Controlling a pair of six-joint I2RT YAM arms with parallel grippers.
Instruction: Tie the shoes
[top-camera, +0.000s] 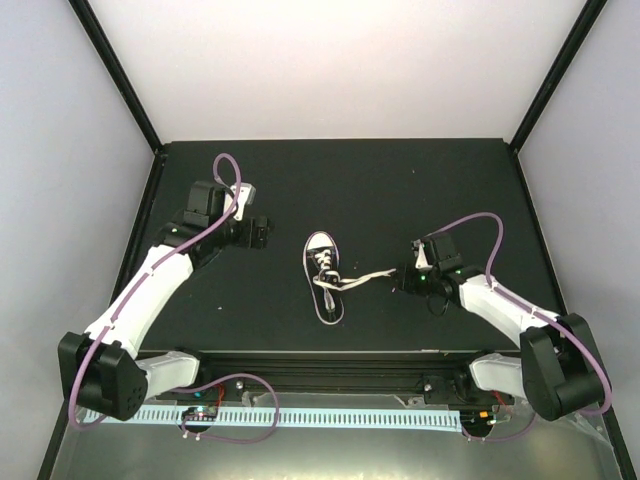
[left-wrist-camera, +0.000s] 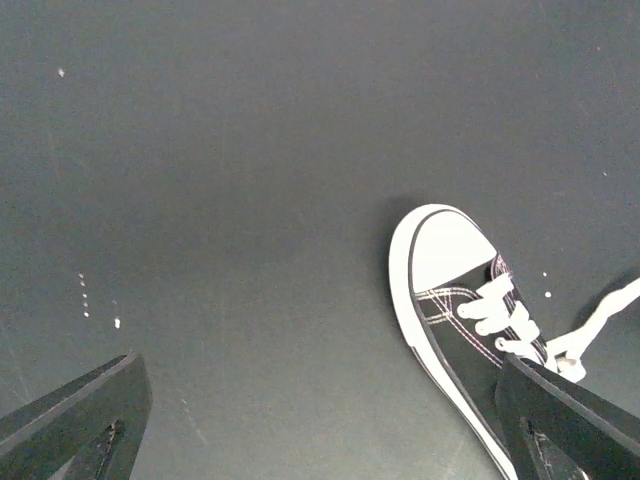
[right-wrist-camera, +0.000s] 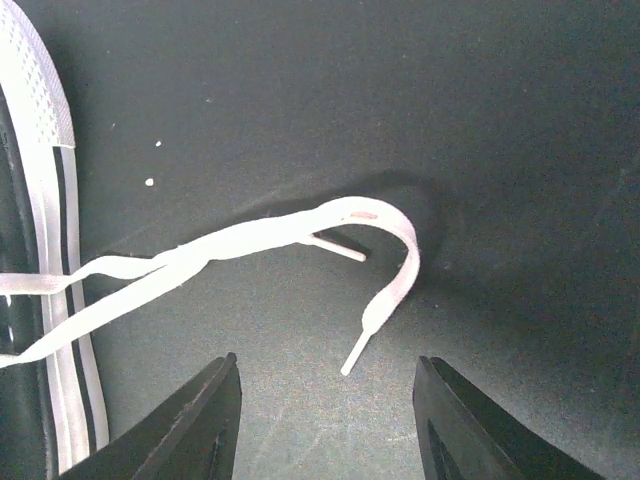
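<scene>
Black table (top-camera: 400, 190) lies under the right gripper (right-wrist-camera: 328, 385), jaws apart and empty, just by the soft, floppy lace (right-wrist-camera: 250, 240) end. The left gripper (left-wrist-camera: 320, 380) is wide apart too, near the black little shoe (top-camera: 324, 276) mid-table. I would pinch the lace near its tip.

No text, label, brand, number or sign can be read in any of the views. On the sneaker (left-wrist-camera: 455, 300), seen ahead and to the right of the left gripper (left-wrist-camera: 318, 365), only stitching and lacing can be made out, and no lettering is legible.
</scene>
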